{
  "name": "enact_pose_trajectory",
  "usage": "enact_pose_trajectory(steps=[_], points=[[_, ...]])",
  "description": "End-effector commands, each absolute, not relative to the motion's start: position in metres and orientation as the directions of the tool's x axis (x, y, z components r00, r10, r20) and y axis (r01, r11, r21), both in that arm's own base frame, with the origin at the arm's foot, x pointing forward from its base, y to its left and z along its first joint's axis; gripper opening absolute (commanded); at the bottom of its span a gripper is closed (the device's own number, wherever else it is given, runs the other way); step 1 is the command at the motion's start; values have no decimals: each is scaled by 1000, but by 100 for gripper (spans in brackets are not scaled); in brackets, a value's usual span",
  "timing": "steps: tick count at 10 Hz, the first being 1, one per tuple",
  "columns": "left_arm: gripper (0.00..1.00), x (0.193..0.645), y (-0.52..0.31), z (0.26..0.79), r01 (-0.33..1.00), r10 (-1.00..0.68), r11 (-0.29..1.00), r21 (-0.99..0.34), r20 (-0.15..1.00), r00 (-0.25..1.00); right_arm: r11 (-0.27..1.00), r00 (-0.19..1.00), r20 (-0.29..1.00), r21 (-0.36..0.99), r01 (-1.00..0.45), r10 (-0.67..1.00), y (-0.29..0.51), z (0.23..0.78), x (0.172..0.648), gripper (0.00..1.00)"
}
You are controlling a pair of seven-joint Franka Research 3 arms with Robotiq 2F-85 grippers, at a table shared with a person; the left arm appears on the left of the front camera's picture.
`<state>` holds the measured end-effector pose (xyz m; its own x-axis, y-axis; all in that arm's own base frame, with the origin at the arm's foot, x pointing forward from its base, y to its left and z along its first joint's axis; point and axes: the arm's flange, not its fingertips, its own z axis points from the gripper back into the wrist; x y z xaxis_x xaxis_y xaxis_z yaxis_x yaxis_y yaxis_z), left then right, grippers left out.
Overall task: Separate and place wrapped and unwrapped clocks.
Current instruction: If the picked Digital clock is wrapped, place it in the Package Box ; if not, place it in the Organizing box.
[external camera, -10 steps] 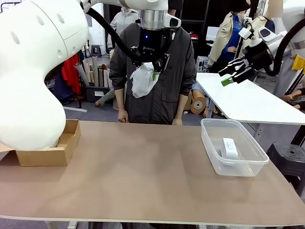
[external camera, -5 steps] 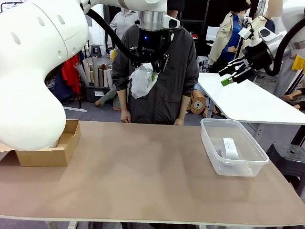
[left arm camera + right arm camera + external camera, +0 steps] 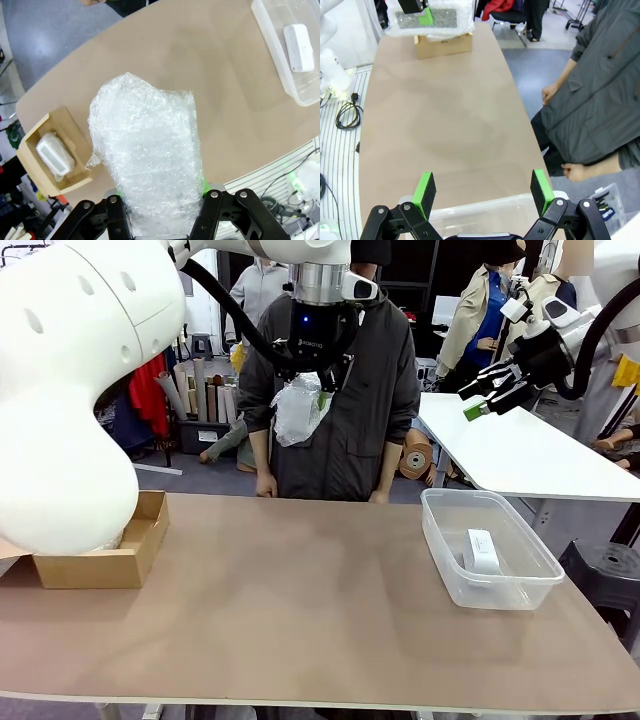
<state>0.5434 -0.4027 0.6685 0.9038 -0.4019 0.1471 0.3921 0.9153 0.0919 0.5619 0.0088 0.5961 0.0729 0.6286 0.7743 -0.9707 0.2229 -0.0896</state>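
Change: the left gripper (image 3: pixel 322 388) has stayed still with its load since a second ago; the right gripper (image 3: pixel 487 392) has kept its place.
Left fingers: clamped on a wrapped clock (image 3: pixel 300 407), a bundle of crinkly clear film that hangs high above the middle of the surface (image 3: pixel 300 610), in front of the person's dark coat (image 3: pixel 350 430). In the left wrist view the film bundle (image 3: pixel 150 160) rises between the black fingers.
Right fingers: spread wide with nothing between them, held high over the right end of the surface; in the right wrist view the green pads (image 3: pixel 424 189) stand well apart.
Bare clock: the smooth white unwrapped clock (image 3: pixel 482 551) lies inside the clear tub (image 3: pixel 440 540) at the right side of the surface.
Second wrapped clock: a film-covered block (image 3: pixel 56 154) lies in the cardboard box (image 3: pixel 35 131) at the left edge.
Person: stands at the far side, hand (image 3: pixel 263 483) resting at the surface's edge.
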Motion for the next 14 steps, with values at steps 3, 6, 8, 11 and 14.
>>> enact_pose_trajectory(steps=[3,6,8,11,14], points=[[0,532,-391,669,392,-403,913,110,94,911,218,67,776,-93,-971,628,9,597,560,100],[0,515,-367,673,427,-432,900,89,46,901,218,67,776,-93,-971,628,9,597,560,100],[0,494,-341,672,476,-477,877,58,-2,879,218,67,776,-93,-971,628,9,597,560,100],[0,467,-277,659,376,-376,923,89,-13,927,218,67,776,-93,-971,628,9,597,560,100],[0,447,-226,624,252,-243,966,63,-118,963,218,67,776,-93,-971,628,9,597,560,100]])
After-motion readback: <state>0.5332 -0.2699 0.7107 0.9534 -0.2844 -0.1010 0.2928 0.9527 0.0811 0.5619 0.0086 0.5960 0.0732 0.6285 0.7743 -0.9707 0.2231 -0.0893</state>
